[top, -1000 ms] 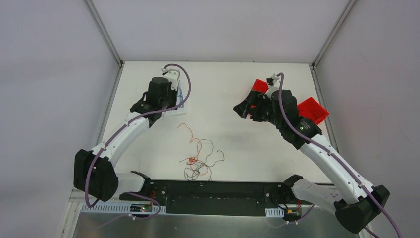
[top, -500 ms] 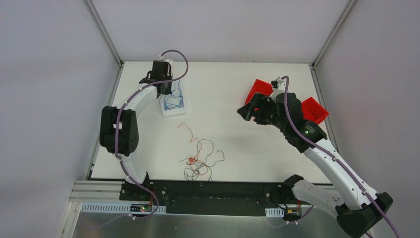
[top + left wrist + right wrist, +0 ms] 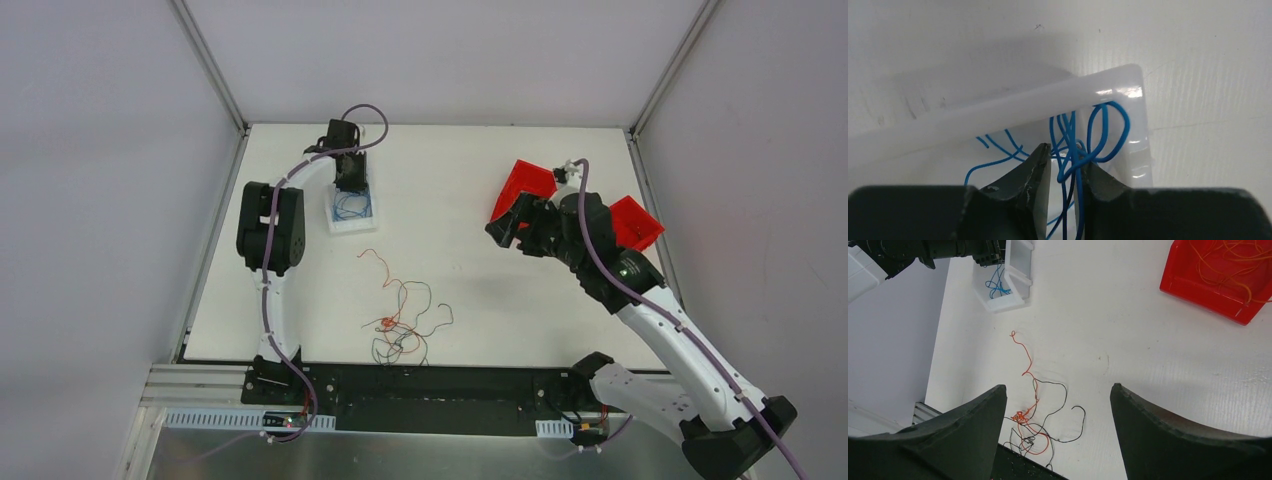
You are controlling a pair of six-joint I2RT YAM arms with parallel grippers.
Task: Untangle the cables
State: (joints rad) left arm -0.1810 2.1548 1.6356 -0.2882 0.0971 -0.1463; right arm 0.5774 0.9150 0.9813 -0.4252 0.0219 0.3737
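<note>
A tangle of thin black, red and orange cables (image 3: 400, 325) (image 3: 1033, 422) lies near the table's front edge. One red strand (image 3: 378, 265) trails from it toward the back. Blue cables (image 3: 352, 205) (image 3: 1103, 135) (image 3: 996, 282) lie in a white tray (image 3: 335, 222) (image 3: 1048, 102) at the back left. My left gripper (image 3: 352, 185) (image 3: 1065, 156) hangs over that tray, its jaws parted a little, with blue strands running loosely through the gap. My right gripper (image 3: 505, 228) (image 3: 1058, 387) hovers high over the table's right half, wide open and empty.
Two red trays stand at the back right, one (image 3: 527, 185) just behind my right gripper and one (image 3: 635, 222) by the right edge. A red tray (image 3: 1193, 287) in the right wrist view holds orange wires (image 3: 1233, 260). A black rail (image 3: 450, 385) borders the front edge.
My left arm has reached toward the back and down while its gripper stayed over the white tray, and its jaws have parted from shut. My right arm has drifted slightly right.
</note>
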